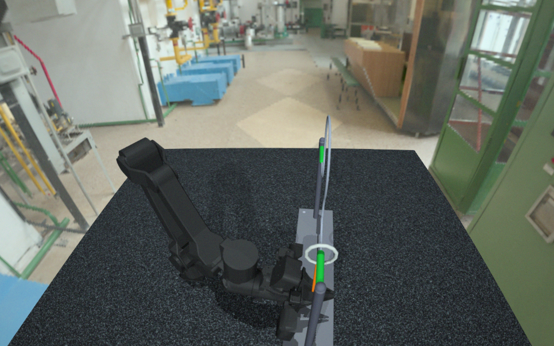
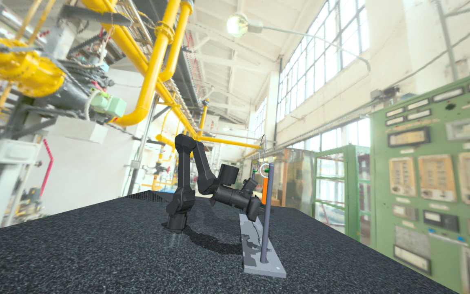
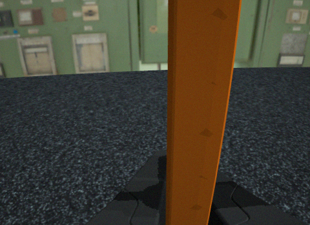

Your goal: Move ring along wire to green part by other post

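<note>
Figure: grasp secured at the start post. Your gripper [image 3: 190, 216] is closed nearly all the way onto the orange handle [image 3: 203, 96], the dark fingers pressing it from either side low down, so the grip sits well below the wire. The handle stands upright beneath the white ring [image 1: 321, 254], which encircles the near green segment [image 1: 320, 261] just beside the near post [image 1: 315, 309]. Note why the ring rides here: green contact is permitted, so you have a safe zone in which to settle the hold. The thin grey wire [image 1: 327, 142] arches up and away toward the far post [image 1: 318, 180] and its far green segment [image 1: 321, 153], the goal. Both posts stand on a grey base plate [image 2: 262, 268] on the dark table [image 1: 421, 258]. In judgement, transport has not begun; your next move calls for centring the ring around the wire before lifting along the arch.
</note>
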`<state>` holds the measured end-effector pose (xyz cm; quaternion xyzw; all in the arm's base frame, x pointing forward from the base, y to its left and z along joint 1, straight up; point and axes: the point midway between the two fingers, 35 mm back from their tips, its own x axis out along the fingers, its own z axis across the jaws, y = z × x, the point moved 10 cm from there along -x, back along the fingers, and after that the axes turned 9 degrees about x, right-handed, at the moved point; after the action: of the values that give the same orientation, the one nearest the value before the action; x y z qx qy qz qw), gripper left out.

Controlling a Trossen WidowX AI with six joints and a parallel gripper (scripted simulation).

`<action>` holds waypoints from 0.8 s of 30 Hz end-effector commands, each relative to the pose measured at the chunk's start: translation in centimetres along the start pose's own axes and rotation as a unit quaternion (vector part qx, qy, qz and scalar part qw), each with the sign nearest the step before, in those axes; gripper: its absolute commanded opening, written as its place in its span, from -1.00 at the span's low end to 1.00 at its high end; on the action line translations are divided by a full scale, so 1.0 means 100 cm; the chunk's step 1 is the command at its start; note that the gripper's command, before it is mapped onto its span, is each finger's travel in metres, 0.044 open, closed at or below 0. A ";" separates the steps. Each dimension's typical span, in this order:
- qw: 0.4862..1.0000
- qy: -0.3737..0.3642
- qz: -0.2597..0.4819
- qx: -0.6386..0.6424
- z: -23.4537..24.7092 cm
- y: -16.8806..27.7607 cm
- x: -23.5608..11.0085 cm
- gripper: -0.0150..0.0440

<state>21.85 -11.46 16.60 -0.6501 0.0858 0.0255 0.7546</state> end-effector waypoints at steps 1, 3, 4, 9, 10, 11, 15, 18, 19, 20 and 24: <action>1.000 0.002 0.001 0.003 0.004 0.001 -0.002 -1.00; 1.000 0.002 0.001 0.003 0.006 0.002 -0.002 -1.00; 1.000 0.002 0.001 0.004 0.007 0.002 -0.001 -1.00; 1.000 0.001 0.001 0.006 0.013 0.002 -0.001 -1.00; 1.000 0.001 0.001 0.007 0.014 0.003 -0.001 -1.00; 1.000 0.000 0.001 0.008 0.015 0.003 -0.001 -1.00; 1.000 -0.001 0.002 0.012 0.020 0.003 -0.001 -1.00; 1.000 -0.002 0.002 0.018 0.024 0.004 -0.001 -1.00; 1.000 -0.003 0.002 0.020 0.026 0.004 -0.001 -1.00; 1.000 -0.003 0.002 0.022 0.027 0.004 -0.001 -1.00; 0.999 -0.006 0.003 0.036 0.034 0.005 -0.001 -1.00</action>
<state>22.20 -8.60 16.73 -0.6307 0.0821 0.0283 0.7712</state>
